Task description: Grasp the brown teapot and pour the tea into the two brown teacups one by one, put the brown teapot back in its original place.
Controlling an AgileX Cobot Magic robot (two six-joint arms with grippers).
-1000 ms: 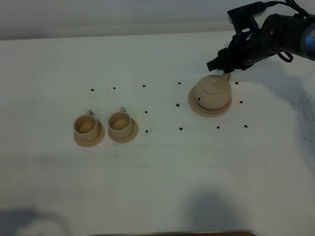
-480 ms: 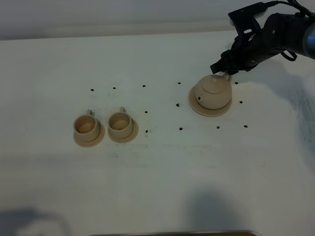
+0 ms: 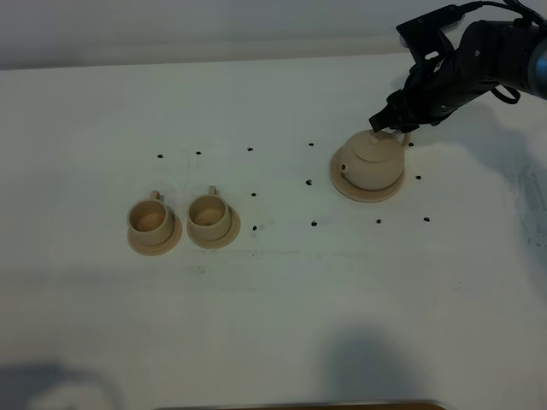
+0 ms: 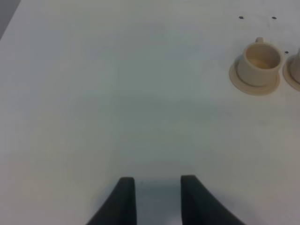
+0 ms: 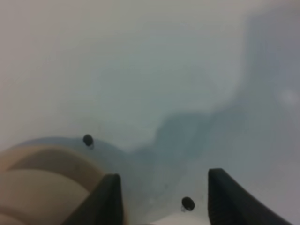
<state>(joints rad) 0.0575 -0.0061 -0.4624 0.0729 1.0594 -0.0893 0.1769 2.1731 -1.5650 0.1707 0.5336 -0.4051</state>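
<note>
The right arm (image 3: 479,64) is matte black with rounded, bulky segments, a boxy black block on top and thin black cables looping over it. Each wrist view shows two dark, wedge-shaped fingers (image 4: 124,199) with smooth faces.

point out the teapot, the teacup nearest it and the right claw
brown teapot (image 3: 373,162), exterior high view, on its round body
teacup nearer the teapot (image 3: 209,213), exterior high view, on its rim
right claw (image 3: 391,120), exterior high view, between its fingertips

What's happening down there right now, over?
Right gripper open at brown teapot handle. Teapot on saucer. Nothing blocking the cups.
</note>
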